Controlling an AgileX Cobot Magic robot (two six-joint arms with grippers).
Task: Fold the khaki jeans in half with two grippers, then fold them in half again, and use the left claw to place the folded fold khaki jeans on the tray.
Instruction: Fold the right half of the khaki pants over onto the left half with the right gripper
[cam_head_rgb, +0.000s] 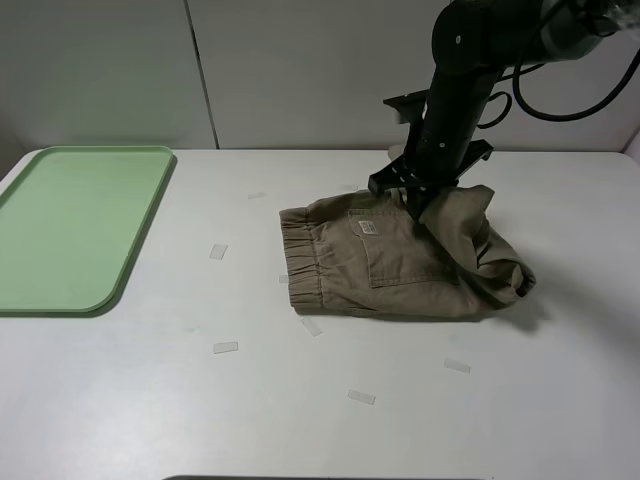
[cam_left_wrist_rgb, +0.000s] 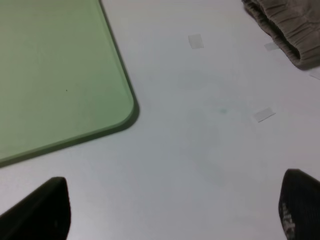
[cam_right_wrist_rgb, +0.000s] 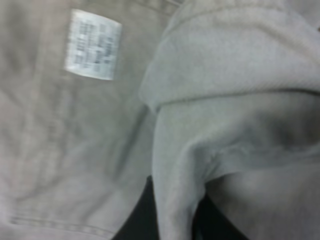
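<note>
1. the khaki jeans (cam_head_rgb: 400, 262) lie on the white table (cam_head_rgb: 200, 400), right of the middle. the elastic waistband (cam_head_rgb: 300, 265) faces the tray (cam_head_rgb: 70, 225), well apart from it.
2. the right gripper (cam_head_rgb: 418, 203) is closed tight on a raised fold of the leg cloth, near the white label (cam_right_wrist_rgb: 92, 44).
3. the left claw (cam_left_wrist_rgb: 172, 210) stands wide open over bare table near a tray corner and holds nothing.

1. Label (cam_right_wrist_rgb: 92, 44): small, white, rectangular, on the outer face of the khaki jeans (cam_head_rgb: 400, 265), just beside a stitched pocket seam.
2. Print on the label: several short rows of small dark characters, too blurred to read in any view.
3. No word, brand or number can be read.
</note>
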